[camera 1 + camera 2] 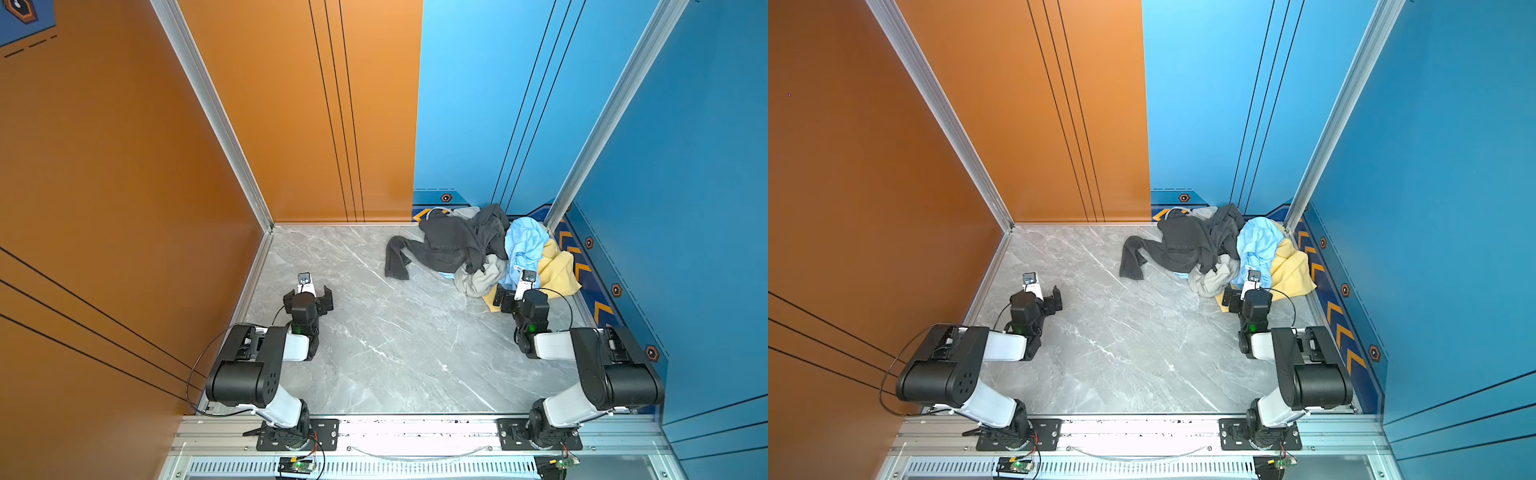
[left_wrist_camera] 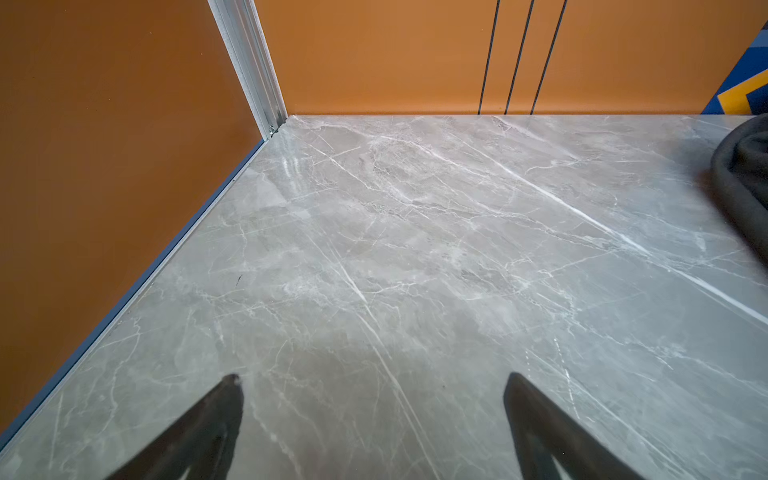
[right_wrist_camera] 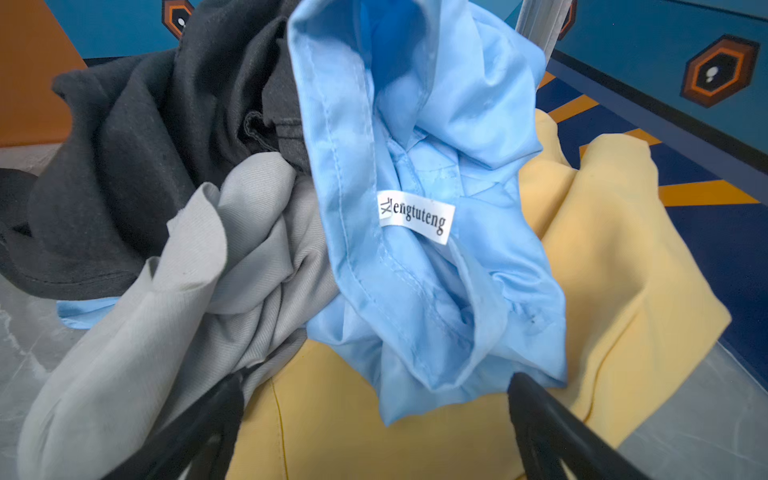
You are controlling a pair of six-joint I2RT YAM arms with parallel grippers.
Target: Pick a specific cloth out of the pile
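The cloth point(image 1: 480, 279), a plain light grey garment of soft jersey, lies crumpled at the near edge of the pile point(image 1: 457, 245) of mixed clothes. The pile is heaped in the far right corner of the grey marble-patterned floor point(image 1: 395, 340), against the blue wall point(image 1: 685, 166). In both top views the cloth sits between a dark charcoal knit garment point(image 1: 444, 243), which drapes over its far side, and a smooth light blue shirt point(image 1: 524, 245). In the right wrist view the shirt's white label point(image 3: 415, 218) faces the camera, and both the shirt and the cloth overlap a pale yellow garment point(image 3: 602, 270). The right gripper point(image 3: 376, 384) hovers at the pile's near edge with its jaws wide apart and nothing between them. One fingertip is at the grey folds and the other is by the shirt's hem. The left gripper point(image 2: 372, 376) is also spread wide and empty, over bare floor well apart from the pile.
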